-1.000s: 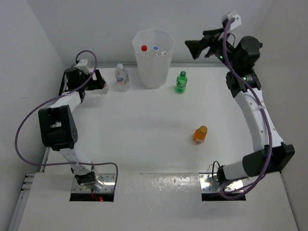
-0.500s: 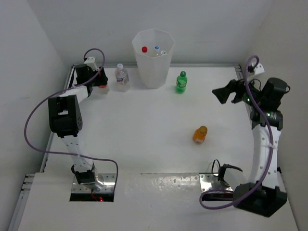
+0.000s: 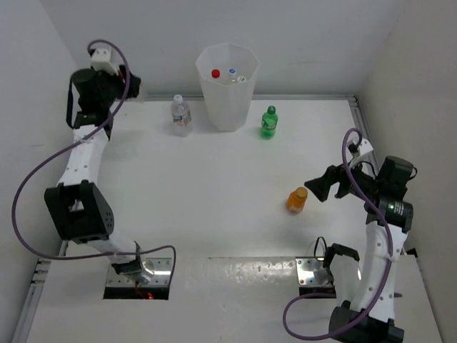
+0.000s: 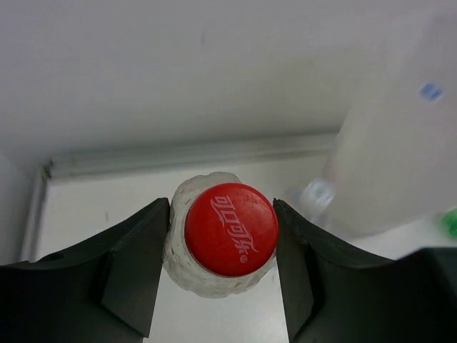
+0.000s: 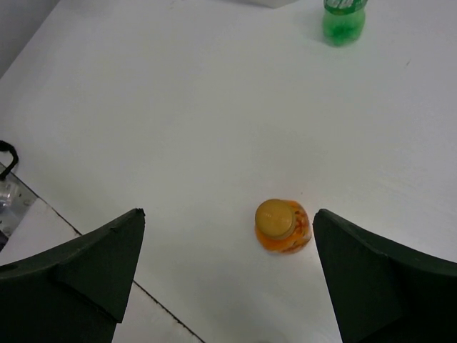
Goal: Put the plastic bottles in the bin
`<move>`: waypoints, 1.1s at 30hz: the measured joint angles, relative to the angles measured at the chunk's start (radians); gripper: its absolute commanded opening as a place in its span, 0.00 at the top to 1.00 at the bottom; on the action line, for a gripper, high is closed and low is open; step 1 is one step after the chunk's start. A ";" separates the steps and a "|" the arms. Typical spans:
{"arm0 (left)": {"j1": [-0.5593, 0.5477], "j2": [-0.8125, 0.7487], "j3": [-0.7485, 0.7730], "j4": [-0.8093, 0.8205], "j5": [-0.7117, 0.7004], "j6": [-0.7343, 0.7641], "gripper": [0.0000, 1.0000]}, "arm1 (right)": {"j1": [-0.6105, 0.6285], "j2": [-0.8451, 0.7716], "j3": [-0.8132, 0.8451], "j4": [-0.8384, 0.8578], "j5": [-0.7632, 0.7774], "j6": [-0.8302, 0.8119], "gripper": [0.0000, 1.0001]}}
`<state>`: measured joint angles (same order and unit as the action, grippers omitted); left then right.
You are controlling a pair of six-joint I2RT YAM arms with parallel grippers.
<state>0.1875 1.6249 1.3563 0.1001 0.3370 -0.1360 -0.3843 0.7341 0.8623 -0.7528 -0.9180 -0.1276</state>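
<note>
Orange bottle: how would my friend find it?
Look at the right half of the white table, nearer than the bin. The orange bottle stands there alone, just before the open right gripper. It alone is orange; its neighbours are a green bottle and a clear bottle.

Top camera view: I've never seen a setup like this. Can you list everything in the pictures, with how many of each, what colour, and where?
bin: one, white see-through, back middle of the table
bottles in the bin: at least three caps show, one red, one blue, one pale
clear bottle: one, white cap, standing just left of the bin
green bottle: one, standing right of the bin
orange bottle: one, standing front right
red-capped bottle: one, clear, held at the back left
table: one, white
left arm: white and black; left fingers shut on the red-capped bottle
right arm: white and black; right fingers open, near the orange bottle
</note>
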 measured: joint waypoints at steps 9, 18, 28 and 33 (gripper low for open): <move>-0.274 -0.148 0.425 0.027 0.113 -0.054 0.83 | 0.000 -0.034 -0.138 -0.026 0.032 0.050 0.00; -0.490 0.284 0.791 0.014 0.015 -0.070 0.82 | 0.012 -0.099 -0.159 -0.024 0.180 0.030 0.00; -0.537 0.550 0.805 -0.127 -0.142 -0.053 0.00 | 0.034 -0.164 -0.222 -0.026 0.199 0.027 0.00; -0.545 0.504 0.800 -0.123 -0.150 -0.054 0.00 | 0.040 -0.164 -0.278 -0.020 0.176 0.025 0.00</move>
<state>-0.3576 2.1292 2.1567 -0.0231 0.1867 -0.1902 -0.3443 0.5701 0.5838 -0.7727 -0.7418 -0.1024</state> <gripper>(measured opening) 0.997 0.996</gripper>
